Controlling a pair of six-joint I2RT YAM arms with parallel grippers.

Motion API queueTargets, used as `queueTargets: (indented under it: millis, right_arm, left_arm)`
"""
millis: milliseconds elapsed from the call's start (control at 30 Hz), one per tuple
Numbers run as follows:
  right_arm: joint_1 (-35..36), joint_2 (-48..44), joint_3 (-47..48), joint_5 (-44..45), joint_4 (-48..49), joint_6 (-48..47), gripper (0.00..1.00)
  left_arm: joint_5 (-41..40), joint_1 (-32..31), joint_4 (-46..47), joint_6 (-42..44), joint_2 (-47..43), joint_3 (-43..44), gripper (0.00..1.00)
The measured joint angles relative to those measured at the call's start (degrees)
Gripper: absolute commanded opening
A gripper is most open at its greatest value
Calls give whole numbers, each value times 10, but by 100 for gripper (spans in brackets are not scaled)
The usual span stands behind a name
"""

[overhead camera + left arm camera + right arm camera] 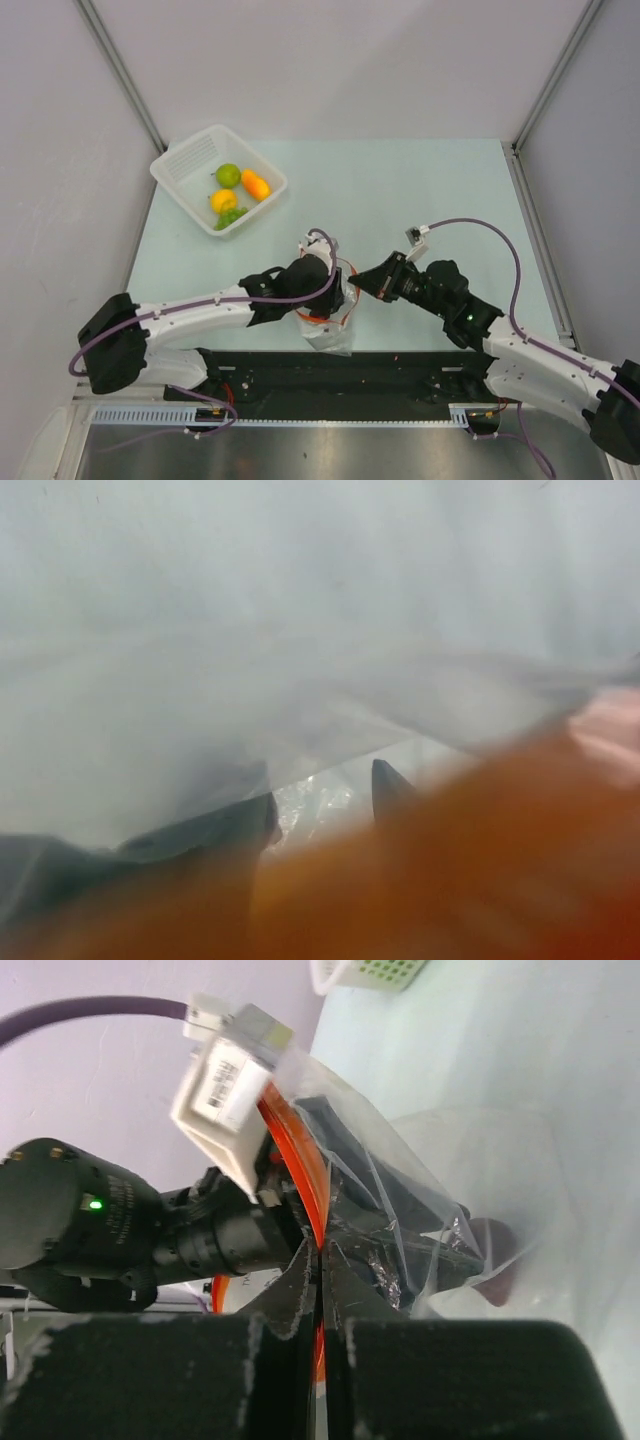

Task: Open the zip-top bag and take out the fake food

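Zip-top bag sits at lower centre on the bench; it looks light, limp and slippery, so its stiffer zip strip is the hold. Right claw pinches that strip; left claw stands half-spread inside.

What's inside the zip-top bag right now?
The left gripper sits inside the zip-top bag, and a small dark red piece shows too. Crinkled plastic hides anything else.
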Motion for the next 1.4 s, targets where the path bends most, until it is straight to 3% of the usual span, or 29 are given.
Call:
queueTargets:
  millis: [267,500,1100,1300,1400]
  right_arm:
    - [-20,-79,-23,1,-47,-1,0]
    - [-21,-74,-32,-1,-58,-1,0]
    - [-18,-64,-34,-7,-74,-6,0]
    - [-12,-66,-38,-5,-74,-6,0]
    - [-7,-66,-38,-4,-74,-6,0]
  left_arm:
    - [7,-10,0,5,37,-7,61]
    - [-10,-17,-16,14,23,-10,71]
    - [-2,-19,18,10,75,-54,64]
    - [-2,-19,39,13,105,-53,71]
    - [0,-20,49,14,123,-43,63]
